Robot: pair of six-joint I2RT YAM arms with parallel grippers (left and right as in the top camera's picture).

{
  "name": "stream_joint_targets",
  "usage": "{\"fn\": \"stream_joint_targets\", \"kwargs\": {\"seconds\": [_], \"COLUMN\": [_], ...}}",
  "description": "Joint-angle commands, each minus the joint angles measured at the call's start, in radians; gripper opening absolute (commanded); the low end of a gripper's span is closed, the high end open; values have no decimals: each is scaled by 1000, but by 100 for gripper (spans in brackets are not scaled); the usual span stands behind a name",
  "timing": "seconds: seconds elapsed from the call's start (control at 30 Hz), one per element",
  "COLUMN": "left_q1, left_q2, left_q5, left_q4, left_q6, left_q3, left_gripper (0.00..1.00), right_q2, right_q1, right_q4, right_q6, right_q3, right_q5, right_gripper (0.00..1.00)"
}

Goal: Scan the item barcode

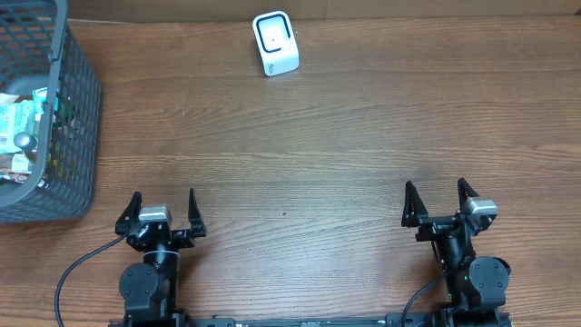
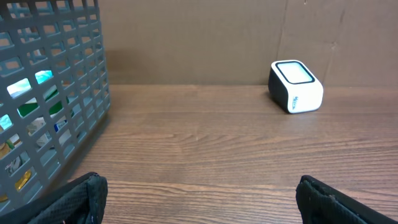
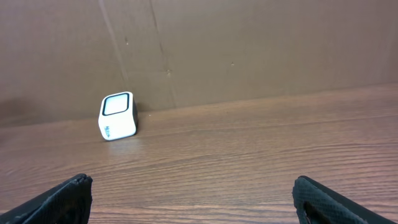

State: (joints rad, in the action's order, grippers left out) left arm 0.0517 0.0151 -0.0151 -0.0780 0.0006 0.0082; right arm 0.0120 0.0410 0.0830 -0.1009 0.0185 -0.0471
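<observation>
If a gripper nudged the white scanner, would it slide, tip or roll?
Probably slide, not roll: the scanner is a boxy block with flat sides on the smooth wooden table. A high push might tip it, since it looks about as tall as wide. Its glossy casing likely feels hard and somewhat slippery.

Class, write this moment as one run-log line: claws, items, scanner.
left claw: open, empty | right claw: open, empty | items: in basket | scanner: at back, untouched
</observation>
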Motion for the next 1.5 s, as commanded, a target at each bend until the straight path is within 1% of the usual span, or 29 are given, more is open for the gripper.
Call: {"fn": "stream_joint_targets", "kwargs": {"seconds": [0.0, 1.3, 1.37, 1.47], "left_q1": [-6, -6, -6, -6], "left_q2": [-11, -10, -10, -11], "left_q5": [11, 17, 49, 159], "left_q4": [0, 0, 4, 41], "left_q6": [15, 8, 8, 8], "left_q3": [-3, -3, -3, -2], "left_gripper": [100, 99, 99, 100], "right_q2": [-9, -9, -9, -9], "right_q1": [5, 5, 5, 5], "right_q4": [-2, -2, -2, -2], "right_q6": [-4, -4, -4, -4], "right_q3": [-11, -11, -11, -11], "right_q5": [5, 5, 5, 5], "right_gripper": [100, 100, 100, 100]}}
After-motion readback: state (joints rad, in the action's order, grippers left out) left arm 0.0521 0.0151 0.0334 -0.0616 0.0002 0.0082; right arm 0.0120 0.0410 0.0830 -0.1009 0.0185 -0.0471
